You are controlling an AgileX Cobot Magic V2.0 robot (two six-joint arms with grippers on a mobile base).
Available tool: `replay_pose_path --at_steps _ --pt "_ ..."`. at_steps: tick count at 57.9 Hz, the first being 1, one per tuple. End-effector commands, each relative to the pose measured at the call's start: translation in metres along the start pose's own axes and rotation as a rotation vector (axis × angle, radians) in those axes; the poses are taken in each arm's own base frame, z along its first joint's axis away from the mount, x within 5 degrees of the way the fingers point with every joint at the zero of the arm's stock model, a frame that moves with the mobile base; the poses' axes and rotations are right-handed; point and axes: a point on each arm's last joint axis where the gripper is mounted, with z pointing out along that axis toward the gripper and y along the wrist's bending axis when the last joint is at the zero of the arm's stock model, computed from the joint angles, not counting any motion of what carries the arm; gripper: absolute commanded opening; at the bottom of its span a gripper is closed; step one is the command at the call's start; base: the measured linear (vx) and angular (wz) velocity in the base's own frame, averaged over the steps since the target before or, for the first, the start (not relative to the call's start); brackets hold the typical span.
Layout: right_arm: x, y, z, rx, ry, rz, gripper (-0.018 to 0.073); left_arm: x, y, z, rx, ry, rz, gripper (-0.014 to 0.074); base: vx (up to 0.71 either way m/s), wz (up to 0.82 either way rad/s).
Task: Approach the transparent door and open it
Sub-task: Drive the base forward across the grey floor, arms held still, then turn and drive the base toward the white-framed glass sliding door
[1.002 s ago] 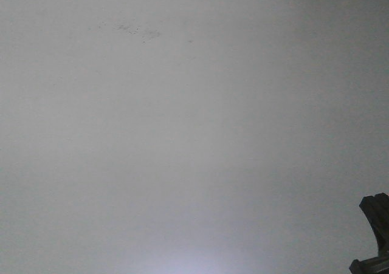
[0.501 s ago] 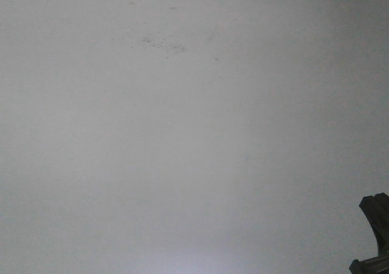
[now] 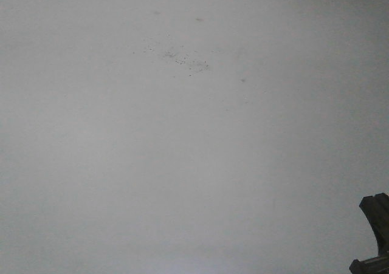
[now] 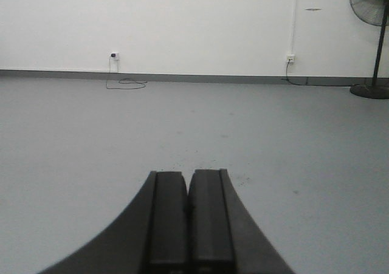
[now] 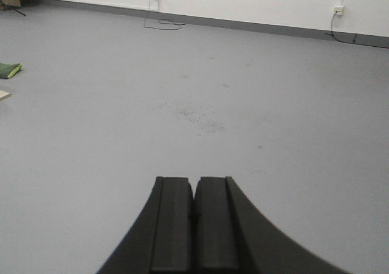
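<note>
Ahead of the left pincer (image 4: 188, 216) we saw a bare, smooth grey floor (image 4: 85, 140) running out to a plain white wall (image 4: 182, 19), with a dark grey skirting strip (image 4: 213, 78) along its foot. Ahead and to the left of that pincer, a small white wall socket (image 4: 113, 55) sat above a thin black cable (image 4: 126, 83) looped on the floor. Ahead and far to its right stood a black pedestal fan (image 4: 369, 91).

Ahead of the right pincer (image 5: 194, 222) a patch of small dark specks (image 5: 197, 117) marked the floor, and well off to its left lay a flat green item (image 5: 9, 70). The front-facing view held only floor, those specks and the tip of the right pincer.

Both pincers were clenched, their black pads pressed together with nothing between them.

The transparent door appeared in none of the views, so we could not tell where it stood, which way it faced or how its long axis ran.
</note>
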Motion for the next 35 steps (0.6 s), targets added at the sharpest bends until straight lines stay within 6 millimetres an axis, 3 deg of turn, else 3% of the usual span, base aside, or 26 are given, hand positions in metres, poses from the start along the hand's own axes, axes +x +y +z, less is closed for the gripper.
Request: replay_pose_path --at_steps 1,35 --pt "-0.0032 -0.0005 0.0001 0.007 -0.080 -0.004 -0.0005 0.0023 0.0017 0.0003 -0.017 -0.063 -0.006 -0.0006 0.50 0.17" --pt "-0.0032 -0.0005 0.0001 0.007 -0.080 -0.004 -0.0005 0.0023 0.0017 0.0003 -0.017 -0.063 -0.006 -0.0006 0.52 0.33"
